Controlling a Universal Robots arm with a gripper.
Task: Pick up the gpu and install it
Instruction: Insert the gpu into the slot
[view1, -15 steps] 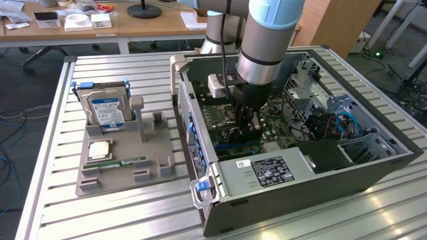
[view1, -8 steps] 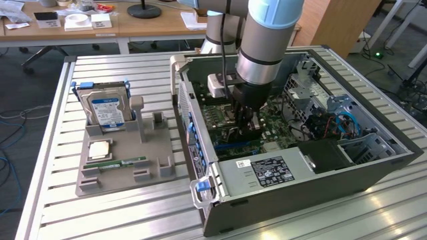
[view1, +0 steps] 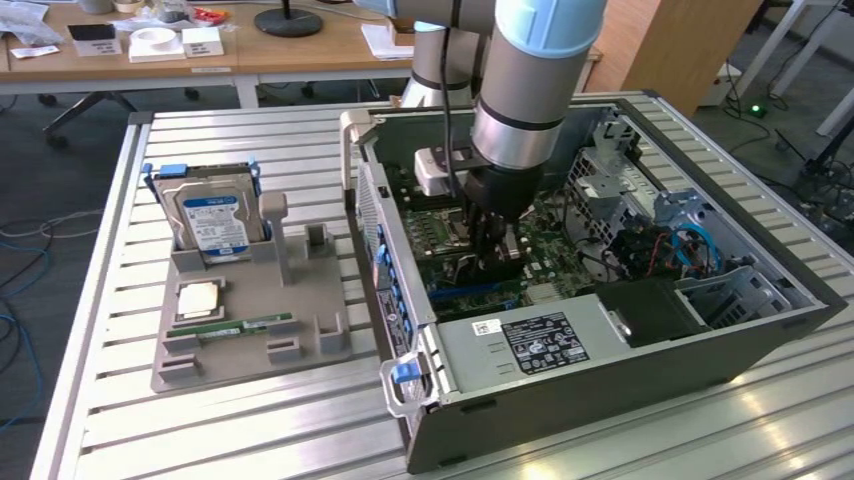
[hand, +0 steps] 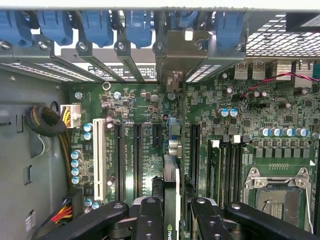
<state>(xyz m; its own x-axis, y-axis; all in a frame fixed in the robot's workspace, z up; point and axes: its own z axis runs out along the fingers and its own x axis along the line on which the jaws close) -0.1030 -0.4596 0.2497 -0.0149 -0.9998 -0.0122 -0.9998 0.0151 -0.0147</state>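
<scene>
My gripper reaches down into the open computer case, just above the green motherboard. Its black fingers are shut on the gpu, a thin dark card seen edge-on between them. The card stands upright over the row of black expansion slots. Its silver end bracket lies against the case's rear slot openings. I cannot tell whether the card's lower edge sits in a slot.
A white slot and a yellow cable bundle lie to one side of the card, and the CPU socket to the other. Outside the case, a grey holder carries a hard drive and a RAM stick.
</scene>
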